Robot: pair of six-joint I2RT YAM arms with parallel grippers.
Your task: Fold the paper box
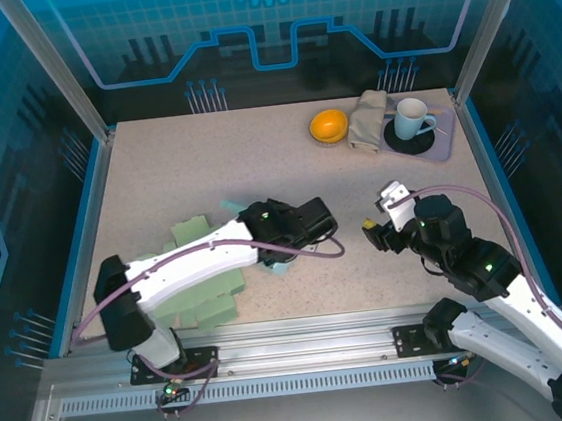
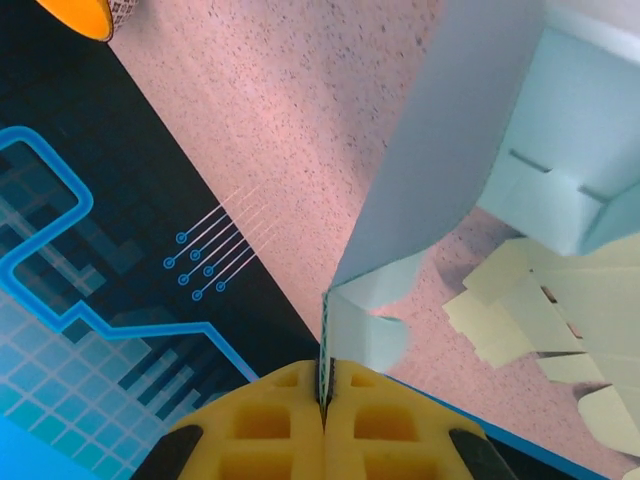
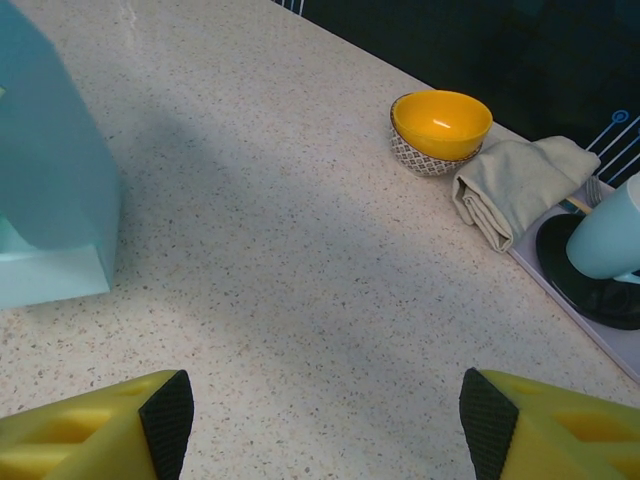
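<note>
The paper box [image 2: 450, 150] is pale blue card, partly folded up, standing on the speckled table. My left gripper [image 2: 325, 390] is shut on the edge of one of its curled flaps, the yellow fingers pressed together on the card. From above, the box [image 1: 279, 264] peeks out below the left gripper [image 1: 270, 252] near the table's middle. My right gripper [image 1: 380, 215] hovers to the box's right, apart from it. In the right wrist view it [image 3: 325, 410] stands open over bare table, with the box [image 3: 50, 200] at the far left.
Flat pale green box blanks [image 1: 204, 289] lie under the left arm and show in the left wrist view [image 2: 540, 320]. At the back right are an orange bowl [image 1: 329, 125], a folded cloth [image 1: 367, 121] and a mug [image 1: 412, 116] on a grey tray [image 1: 445, 145].
</note>
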